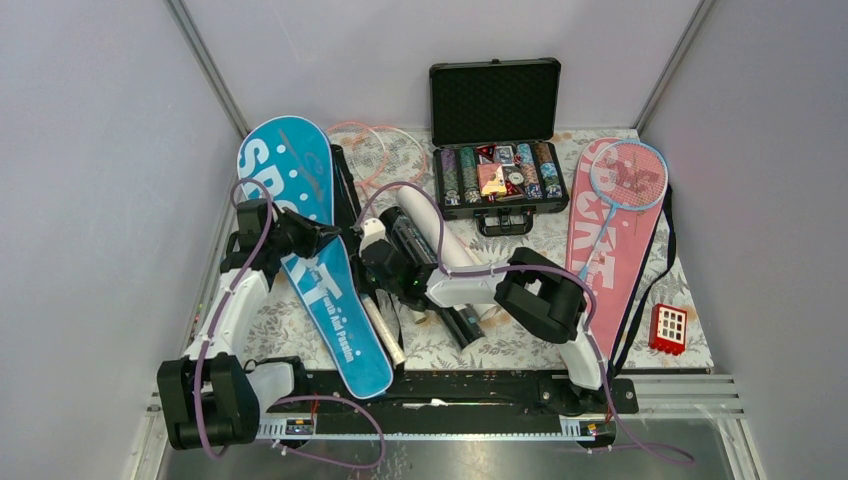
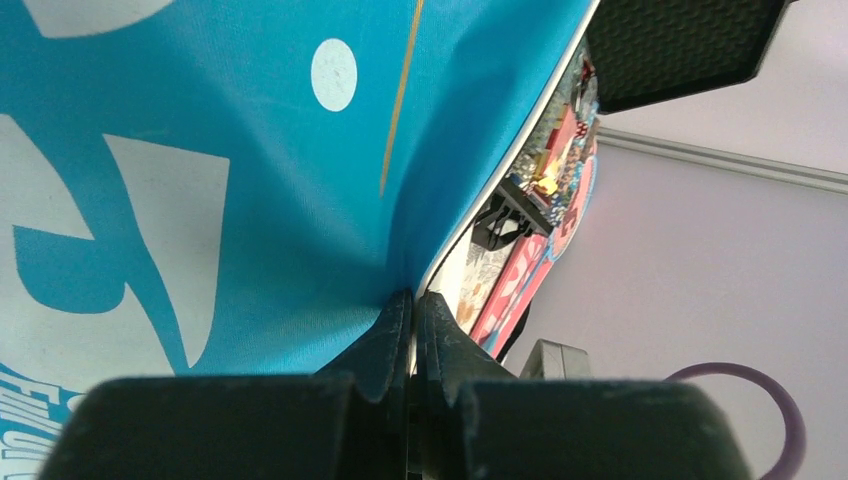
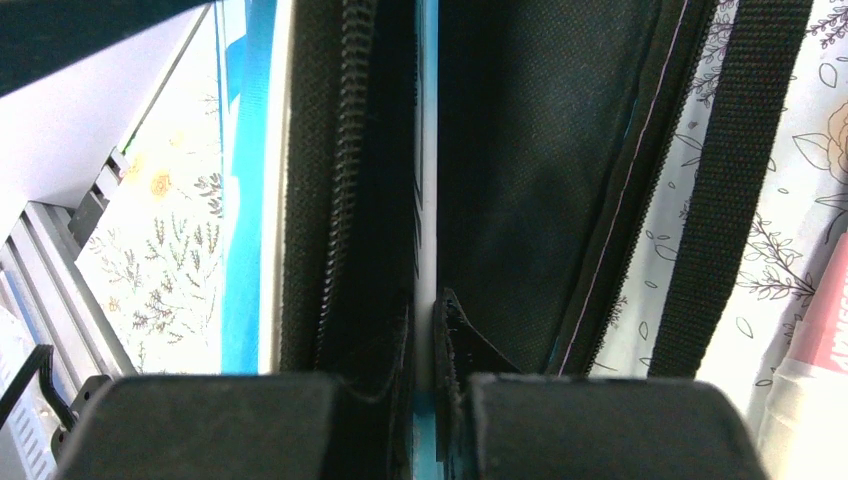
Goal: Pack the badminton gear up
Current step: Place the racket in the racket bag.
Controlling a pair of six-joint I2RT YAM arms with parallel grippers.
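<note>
The blue "SPORT" cover point(image 1: 300, 170) lies lengthwise at the left of the table. My left gripper point(image 1: 322, 238) point(image 2: 413, 293) is shut on its white-piped right edge, and blue fabric point(image 2: 250, 150) fills that wrist view. Right beside it, my right gripper point(image 1: 368, 243) point(image 3: 428, 300) is shut on a thin blue-and-white strip. This is the shaft of a badminton racket, between the zipper point(image 3: 345, 150) and the black lining point(image 3: 530, 150). A pink racket head point(image 1: 378, 150) shows behind the cover. A light-blue racket point(image 1: 628, 175) rests on the pink cover point(image 1: 600, 260). A long white tube point(image 1: 430, 215) lies mid-table.
An open black case of poker chips point(image 1: 495, 100) stands at the back centre. A small red block point(image 1: 668, 328) sits near the front right corner. A white cylinder point(image 1: 385, 335) lies by the blue cover's narrow end. A black strap point(image 3: 730, 180) runs over the flowered cloth.
</note>
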